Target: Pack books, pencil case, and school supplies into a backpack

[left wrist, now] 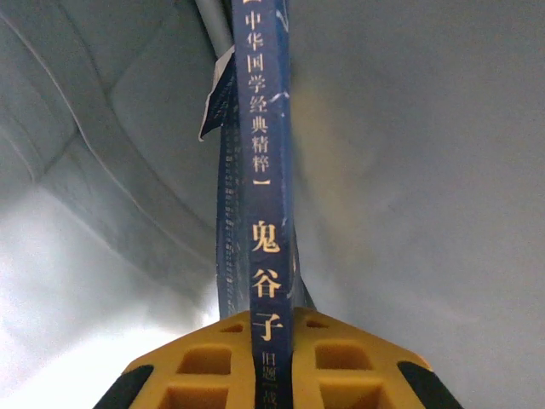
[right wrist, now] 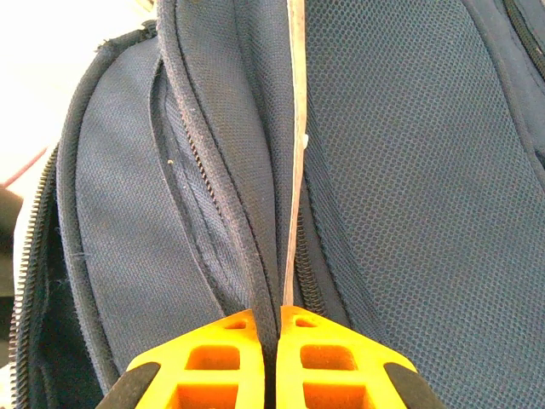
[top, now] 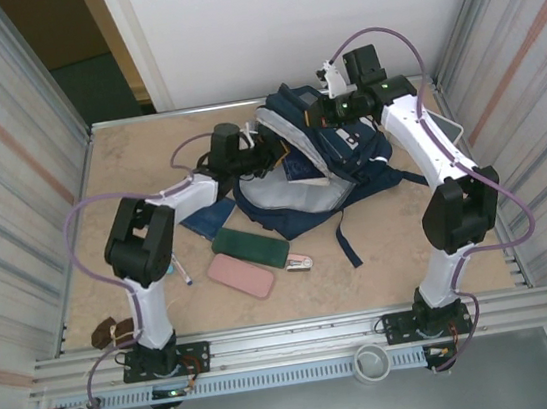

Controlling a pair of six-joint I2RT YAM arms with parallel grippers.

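Now, with backpack (top: 298,196) lying open at far centre of the table (top: 130,183) and navy book (left wrist: 266,213) inside its grey lining (left wrist: 409,170), slide it deeper in at a slant, spine clamped in left gripper (left wrist: 271,341); hold rim taut with right gripper (right wrist: 279,328), pinched shut on the pale-striped edge (right wrist: 294,170); release only once seated.
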